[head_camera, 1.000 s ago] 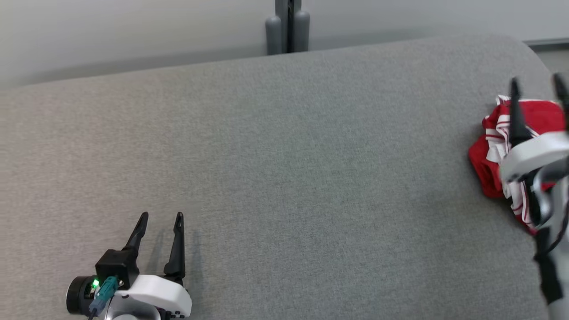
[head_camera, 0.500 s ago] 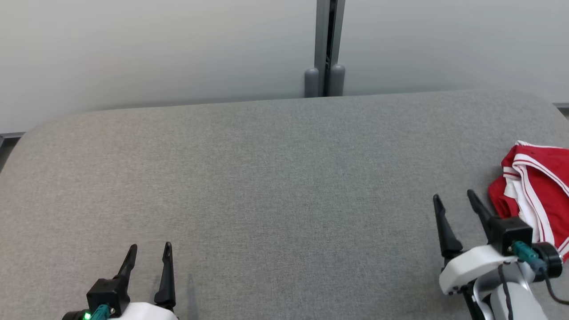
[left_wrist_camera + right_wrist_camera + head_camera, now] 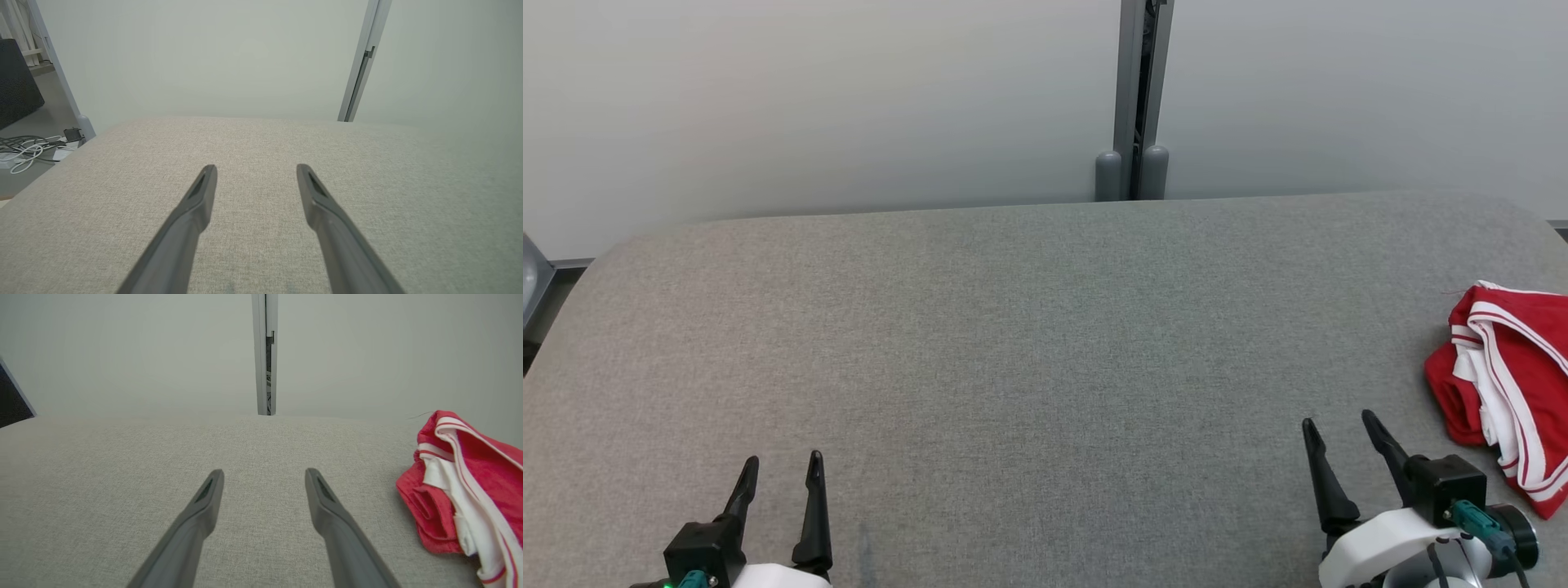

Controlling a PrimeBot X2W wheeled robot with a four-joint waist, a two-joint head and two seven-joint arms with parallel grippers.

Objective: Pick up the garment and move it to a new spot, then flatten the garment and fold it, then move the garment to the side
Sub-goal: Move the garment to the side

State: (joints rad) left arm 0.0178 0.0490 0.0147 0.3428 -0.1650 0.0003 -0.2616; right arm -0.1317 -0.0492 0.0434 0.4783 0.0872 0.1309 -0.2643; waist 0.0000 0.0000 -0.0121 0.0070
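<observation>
Right pincer (image 3: 1338,419) agape, near garment (image 3: 1515,384)

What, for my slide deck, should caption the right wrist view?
Open right gripper over grey surface, red striped garment alongside.

Red garment (image 3: 1515,384) w/ white stripes, crumpled in a heap at table's far right edge.

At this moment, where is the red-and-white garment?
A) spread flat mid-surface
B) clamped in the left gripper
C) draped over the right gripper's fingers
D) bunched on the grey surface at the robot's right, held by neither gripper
D: the garment lies bunched on the grey surface, apart from the open right gripper; the left gripper is open and far from it.
</observation>
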